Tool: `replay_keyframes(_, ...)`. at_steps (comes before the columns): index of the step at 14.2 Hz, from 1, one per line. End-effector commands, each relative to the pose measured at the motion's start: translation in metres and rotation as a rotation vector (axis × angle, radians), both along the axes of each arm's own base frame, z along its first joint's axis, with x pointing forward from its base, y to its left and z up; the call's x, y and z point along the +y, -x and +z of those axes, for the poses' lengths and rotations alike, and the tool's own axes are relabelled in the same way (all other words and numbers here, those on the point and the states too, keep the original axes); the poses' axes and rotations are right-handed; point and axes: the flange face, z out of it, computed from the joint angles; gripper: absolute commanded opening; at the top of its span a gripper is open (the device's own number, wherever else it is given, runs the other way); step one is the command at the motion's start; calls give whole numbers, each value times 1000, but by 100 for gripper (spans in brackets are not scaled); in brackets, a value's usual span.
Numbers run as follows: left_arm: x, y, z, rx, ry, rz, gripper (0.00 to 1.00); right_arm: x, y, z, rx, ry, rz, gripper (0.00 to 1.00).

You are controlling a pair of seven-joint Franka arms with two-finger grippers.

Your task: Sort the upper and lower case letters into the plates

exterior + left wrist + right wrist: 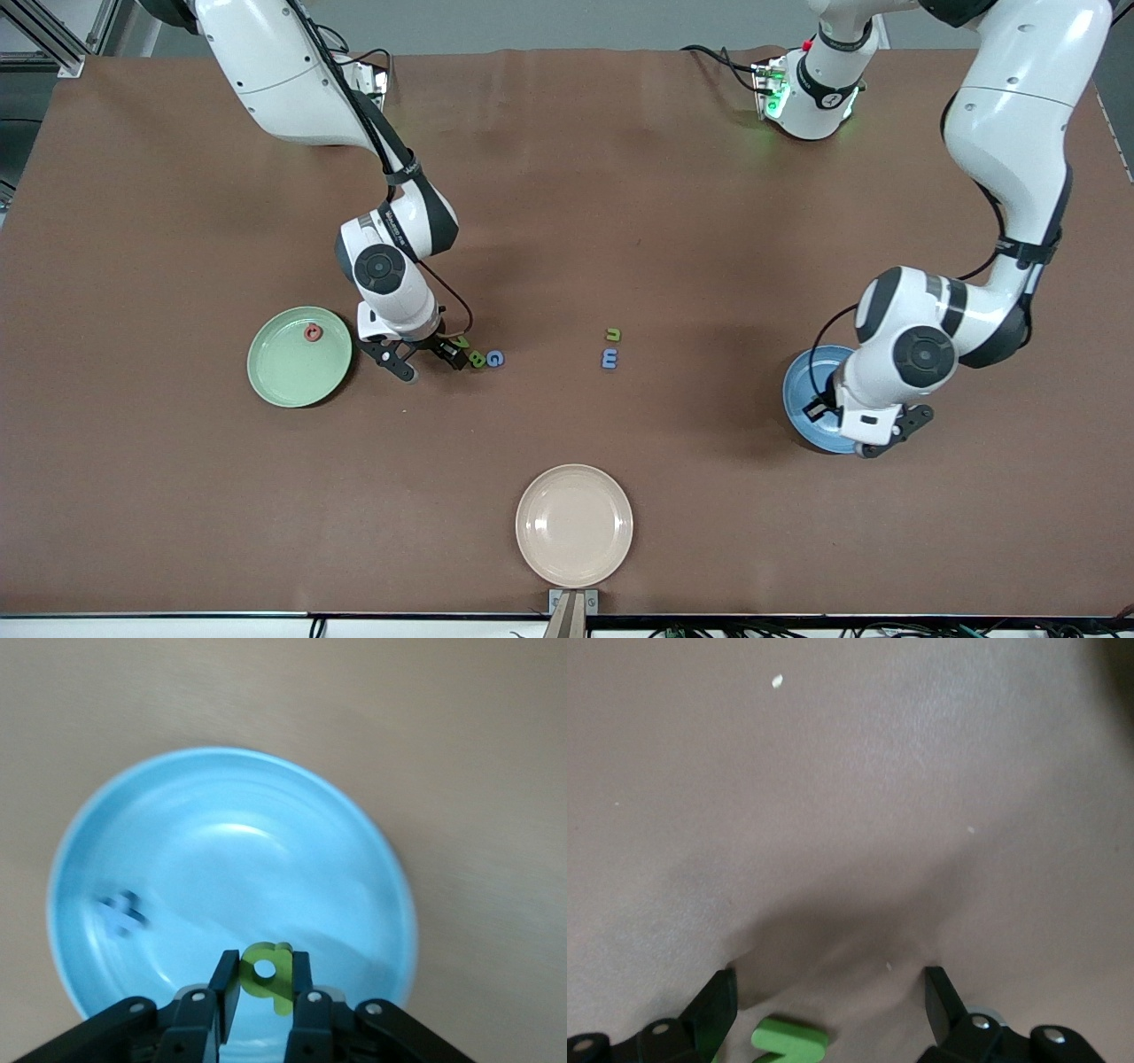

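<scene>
My 2 arms point(1001, 115) wear glossy white shells with dark grey joint bands, black cables, round black caps and black fingers point(226, 988).

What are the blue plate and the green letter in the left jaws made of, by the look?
Blue plate: probably plastic, glossy; soft light glare across its shallow bowl, uniform colour. Green letter, held in the left gripper over that plate: matte, thick flat cut-out with no shine, possibly foam or plastic; can't tell which.
</scene>
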Motion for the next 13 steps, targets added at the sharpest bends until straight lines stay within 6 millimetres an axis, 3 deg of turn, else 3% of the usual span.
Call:
replay_keyframes(1,3,10,20,-18,-8,-17,100,18,15,-2,-3,5,-41,93)
replay_keyframes(4,-42,15,34,-33,35,1,100,30,23,-3,3,6,-48,84)
replay_keyframes(5,-68,19,39,-40,54,27,100,30,23,-3,6,8,-46,77)
replay_keyframes(6,-104,23,46,-52,76,49,100,30,22,-2,4,7,-48,67)
replay_keyframes(8,-171,35,45,-61,91,92,100,29,22,-2,4,7,-40,31)
replay_keyframes(10,-230,48,41,-62,112,37,100,26,20,-2,5,9,-45,4)
replay_keyframes(13,-304,68,27,-53,148,-64,99,18,14,6,-4,5,-10,0)
